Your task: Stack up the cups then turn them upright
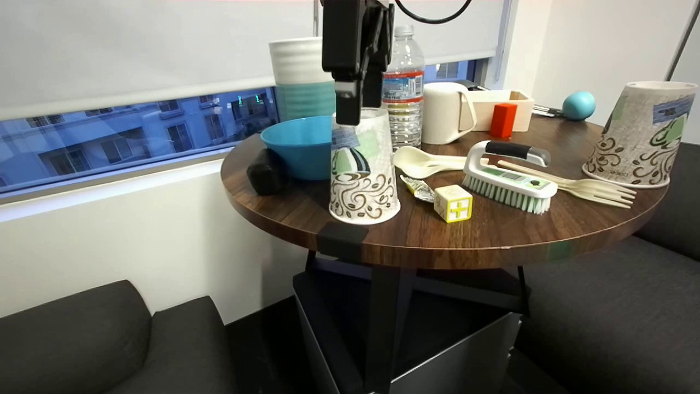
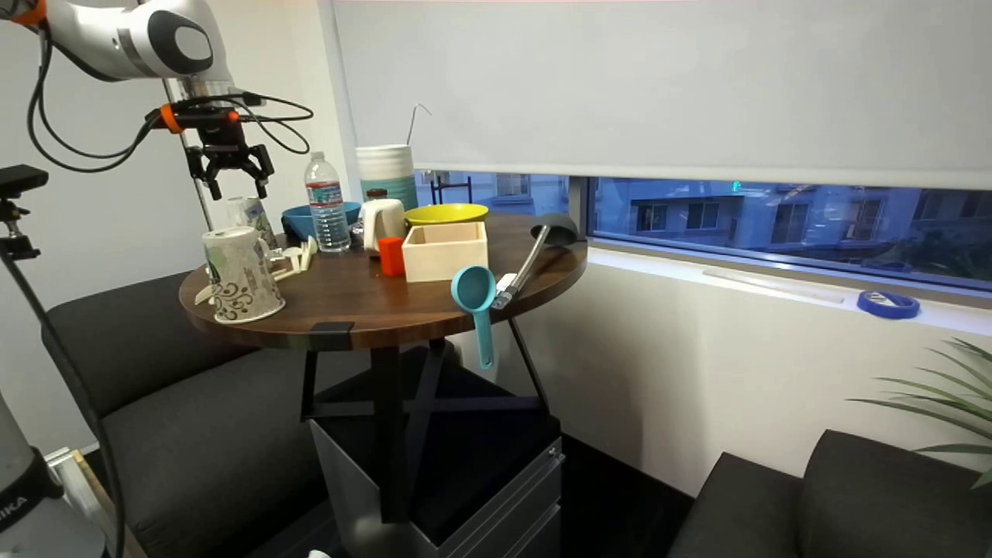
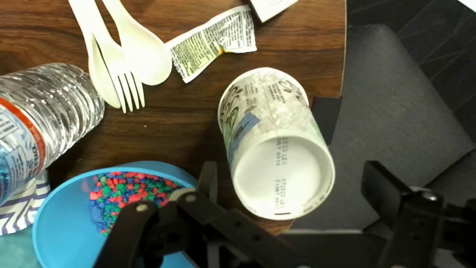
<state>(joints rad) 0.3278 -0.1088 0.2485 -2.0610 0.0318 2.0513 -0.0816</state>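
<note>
Cups (image 1: 637, 142) stand upside down, well apart on the table (image 1: 497, 235); I hold my pincer (image 2: 239, 189), jaws spread wide, over the cup (image 1: 365, 180) nearer the blue bowl (image 1: 301, 150).

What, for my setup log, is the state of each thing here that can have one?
Jaws: open, empty
Cup nearest them: upside down
Other cup: upside down
Water bottle: upright, capped
Blue bowl: upright, holding coloured bits
Scrub brush: bristles down
Wooden box: open-topped
Wrapper: creased
White mug: way up unclear
Blind: partly lowered
</note>
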